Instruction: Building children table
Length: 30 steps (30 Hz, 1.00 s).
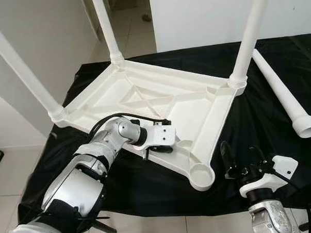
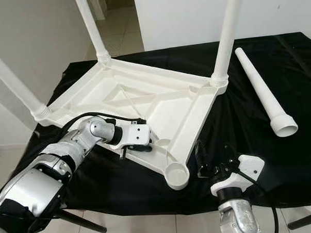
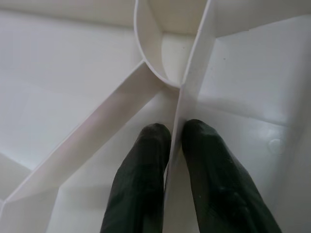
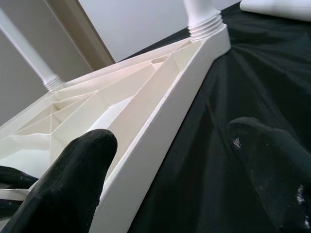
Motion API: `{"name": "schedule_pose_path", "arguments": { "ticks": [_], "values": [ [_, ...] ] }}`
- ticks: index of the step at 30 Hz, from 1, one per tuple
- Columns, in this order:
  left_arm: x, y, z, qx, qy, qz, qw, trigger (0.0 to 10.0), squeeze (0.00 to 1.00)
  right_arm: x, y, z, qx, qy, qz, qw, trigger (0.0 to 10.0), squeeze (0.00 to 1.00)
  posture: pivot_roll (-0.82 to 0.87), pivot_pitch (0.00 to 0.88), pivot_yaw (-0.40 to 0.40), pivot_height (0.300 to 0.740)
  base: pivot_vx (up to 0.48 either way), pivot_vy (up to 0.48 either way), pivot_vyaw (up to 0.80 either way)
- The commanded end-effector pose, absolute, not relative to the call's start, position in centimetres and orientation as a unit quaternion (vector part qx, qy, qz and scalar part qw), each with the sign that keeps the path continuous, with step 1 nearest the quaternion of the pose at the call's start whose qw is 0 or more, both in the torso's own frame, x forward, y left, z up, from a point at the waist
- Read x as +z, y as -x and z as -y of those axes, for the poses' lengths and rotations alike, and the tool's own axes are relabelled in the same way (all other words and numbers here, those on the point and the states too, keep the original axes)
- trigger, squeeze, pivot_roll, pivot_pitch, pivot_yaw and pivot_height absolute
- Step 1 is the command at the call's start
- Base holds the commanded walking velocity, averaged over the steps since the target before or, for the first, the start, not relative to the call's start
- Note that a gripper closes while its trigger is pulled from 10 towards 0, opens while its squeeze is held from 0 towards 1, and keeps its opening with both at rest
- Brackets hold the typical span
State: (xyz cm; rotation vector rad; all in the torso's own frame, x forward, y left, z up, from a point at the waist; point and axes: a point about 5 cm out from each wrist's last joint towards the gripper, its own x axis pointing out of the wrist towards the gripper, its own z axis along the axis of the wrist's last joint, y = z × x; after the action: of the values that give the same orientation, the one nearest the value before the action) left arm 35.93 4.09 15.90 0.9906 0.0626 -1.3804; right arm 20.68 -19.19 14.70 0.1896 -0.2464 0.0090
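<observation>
Left gripper: set on the near long edge of the table top, fingers closed on a thin upright rib of the underside, as seen in the left wrist view. The top is lying upside down on a black cloth.

Table top, beyond and to either side of the left gripper: three legs are screwed in and stand upright. The fourth corner socket sits empty between the two grippers, at the near corner.

Right gripper: fingers held apart, nothing between them, just beside the short edge of the top, over the cloth.

Loose leg: laid on the cloth well beyond the right gripper.

Risks, as judged: the thin rib may slip from the left grip, letting the top slide on the cloth. The round, tapered loose leg may roll when touched. A tilted leg may be cross-threaded in the socket.
</observation>
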Motion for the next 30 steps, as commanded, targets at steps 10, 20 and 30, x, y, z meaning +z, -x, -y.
{"name": "schedule_pose_path", "arguments": {
  "ticks": [10,20,30],
  "values": [
    [12.8,-35.9,-6.5,-0.565,-0.325,-0.092,0.753,0.0,0.00,14.6,-20.8,18.6,0.009,-0.103,0.122,0.987,10.0,0.00,-0.10,0.121,0.202,0.740,0.000,0.000,0.00],
    [14.3,-36.4,-4.2,-0.517,-0.235,-0.043,0.822,0.0,0.00,14.9,-21.3,18.3,0.009,-0.110,0.129,0.986,10.0,0.00,-0.09,0.121,0.191,0.740,0.000,0.000,0.00],
    [15.1,-34.2,-0.3,-0.597,-0.212,0.009,0.773,10.0,0.00,15.2,-22.0,18.1,0.025,-0.107,0.133,0.985,10.0,0.00,-0.09,0.118,0.174,0.740,0.000,0.000,0.00]
  ]
}}
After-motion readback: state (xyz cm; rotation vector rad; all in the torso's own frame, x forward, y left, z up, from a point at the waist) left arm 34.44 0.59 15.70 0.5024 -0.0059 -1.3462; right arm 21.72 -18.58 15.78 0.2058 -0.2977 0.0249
